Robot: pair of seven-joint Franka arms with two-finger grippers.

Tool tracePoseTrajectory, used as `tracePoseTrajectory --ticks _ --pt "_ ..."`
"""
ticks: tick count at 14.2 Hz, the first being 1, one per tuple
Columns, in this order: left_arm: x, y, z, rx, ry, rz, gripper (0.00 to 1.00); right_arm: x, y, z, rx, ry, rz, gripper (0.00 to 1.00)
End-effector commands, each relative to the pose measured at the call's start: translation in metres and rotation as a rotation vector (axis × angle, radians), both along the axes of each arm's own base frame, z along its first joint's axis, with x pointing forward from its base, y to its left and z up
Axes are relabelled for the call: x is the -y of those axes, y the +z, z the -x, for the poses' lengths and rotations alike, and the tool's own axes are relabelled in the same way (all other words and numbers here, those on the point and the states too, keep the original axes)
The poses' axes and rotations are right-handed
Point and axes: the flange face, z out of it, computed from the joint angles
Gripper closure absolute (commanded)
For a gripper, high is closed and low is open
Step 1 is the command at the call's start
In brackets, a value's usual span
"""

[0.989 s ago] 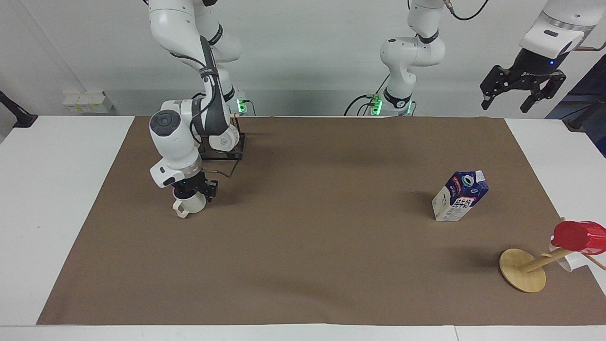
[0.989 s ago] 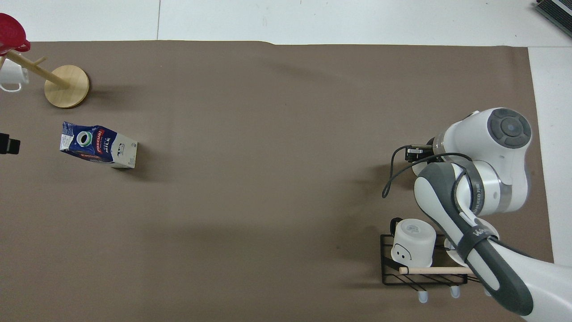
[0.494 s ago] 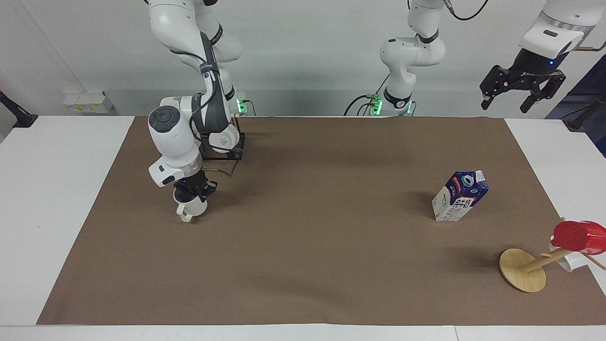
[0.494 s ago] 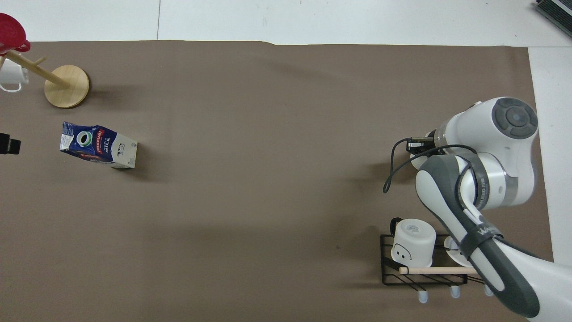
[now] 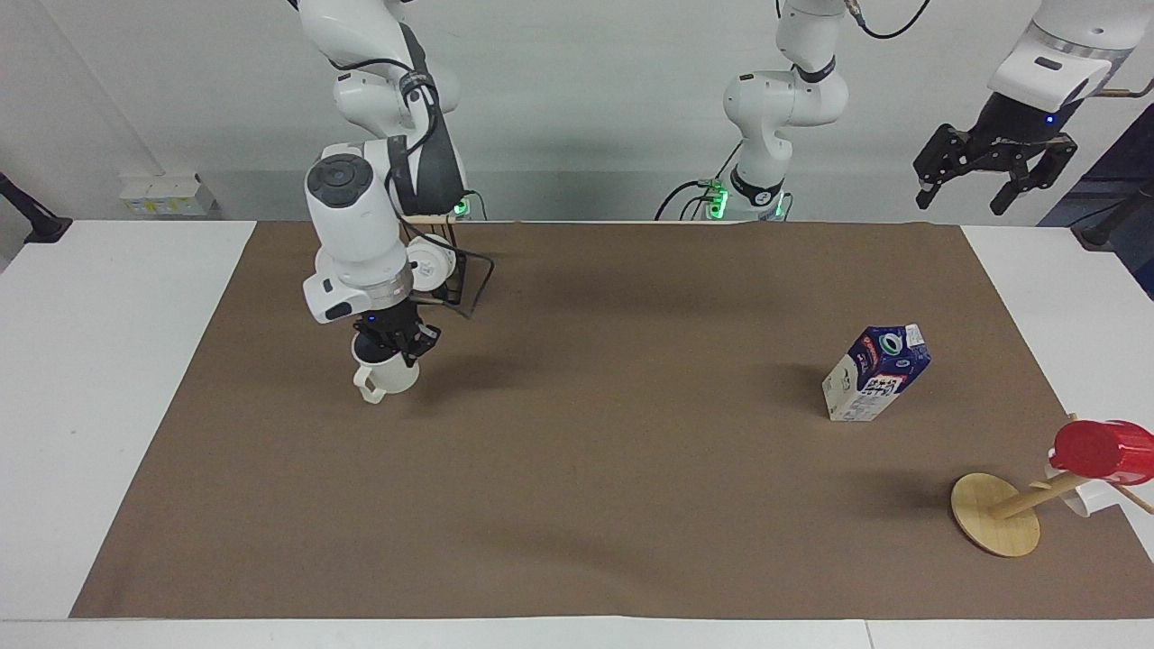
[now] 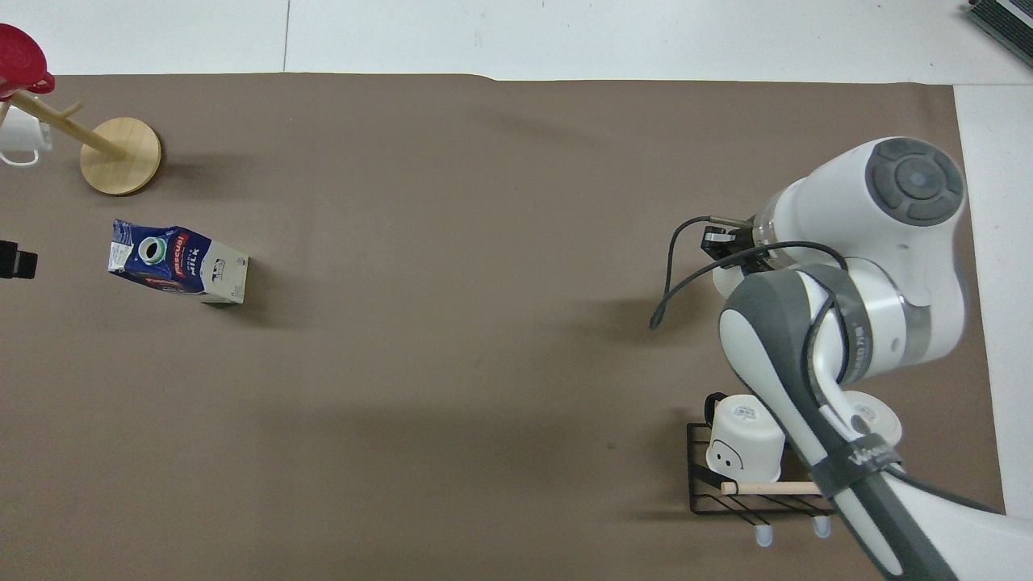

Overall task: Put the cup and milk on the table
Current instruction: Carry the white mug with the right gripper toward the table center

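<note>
While clamped by its rim in the right gripper (image 5: 394, 346), cream-coloured mug with loop handle (the cup (image 5: 382, 376)) carried upright above the wide brown paper mat (image 5: 577, 469) of the large white table (image 5: 108, 361), toward the right arm's end. Compared with a second earlier: raised clear of the mat, shifted slightly toward the table's middle, and turned so that the handle pointed down and away from the robots; wrist lifted with it. Fingers closed on the mug wall, the cup hanging just below them, its shadow cast on the mat toward the middle. Judged a transport phase, with the setting-down of the cup not yet done.

Small gable-top carton with dark blue top and white base (the milk (image 5: 876, 373)) unmoved, standing on the mat toward the left arm's end, already placed to all appearance. Left gripper (image 5: 995, 177) waiting high off that end of the table, fingers spread and empty, unchanged.

Also shown: black wire rack (image 6: 759, 492) at the robots' edge near the right arm's base, holding an inverted white mug with a face mark (image 6: 746, 444); wooden mug tree with round base (image 5: 996, 514) carrying a glossy red cup (image 5: 1100, 449), farther from the robots than the milk.
</note>
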Motion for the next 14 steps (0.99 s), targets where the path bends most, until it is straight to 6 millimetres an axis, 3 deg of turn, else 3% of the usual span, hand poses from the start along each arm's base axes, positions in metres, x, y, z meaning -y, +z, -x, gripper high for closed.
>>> tracePoseTrajectory --ticks 1,7,10,12,14 --pt "0.002 0.000 0.008 -0.009 0.003 -0.006 0.00 -0.054 0.000 0.014 -0.013 -0.042 0.006 1.00" --pt "0.002 0.000 0.008 -0.008 0.003 -0.006 0.00 -0.139 -0.011 0.027 0.011 -0.074 -0.017 1.00" --pt "0.002 0.000 0.008 -0.008 0.003 -0.006 0.00 -0.153 -0.017 0.028 0.027 -0.061 -0.031 1.00" --pt "0.002 -0.001 0.008 -0.011 0.003 -0.006 0.00 -0.182 -0.035 0.038 0.022 -0.051 -0.026 1.00" --pt "0.002 -0.001 0.009 -0.011 0.003 -0.006 0.00 -0.196 -0.049 0.039 0.034 -0.068 -0.032 1.00"
